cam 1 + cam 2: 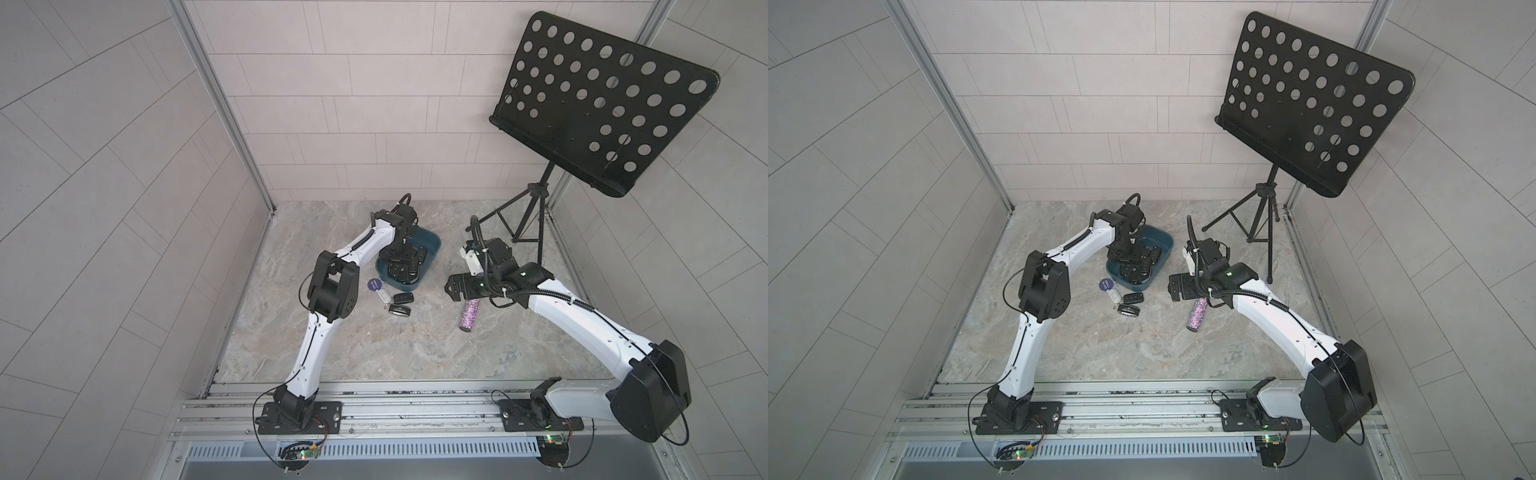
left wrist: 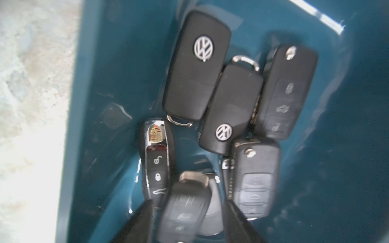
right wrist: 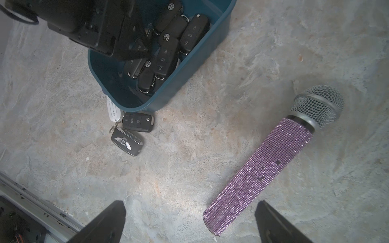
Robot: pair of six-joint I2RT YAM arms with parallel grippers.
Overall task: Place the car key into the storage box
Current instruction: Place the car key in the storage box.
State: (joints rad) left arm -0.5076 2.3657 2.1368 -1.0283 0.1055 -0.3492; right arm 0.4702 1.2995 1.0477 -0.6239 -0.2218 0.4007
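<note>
The storage box (image 1: 430, 243) (image 1: 1165, 239) is a dark teal tub on the marbled table, with several black car keys lying in it. My left gripper (image 1: 395, 259) (image 2: 188, 203) hangs inside it with its jaws apart. Between them is a blurred black car key (image 2: 183, 210), with a gap on each side, touching neither finger. Two more car keys lie on the table just outside the box: a black flip key (image 1: 402, 297) (image 3: 136, 122) and a silver-trimmed one (image 1: 400, 310) (image 3: 127, 142). My right gripper (image 1: 455, 286) (image 3: 191, 203) is open and holds nothing, to the right of the box.
A purple glitter microphone (image 1: 469, 313) (image 3: 273, 160) lies under and beside my right gripper. A white tag (image 3: 113, 110) and a round purple tag (image 1: 374, 284) sit by the loose keys. A black perforated music stand (image 1: 602, 104) rises at the back right.
</note>
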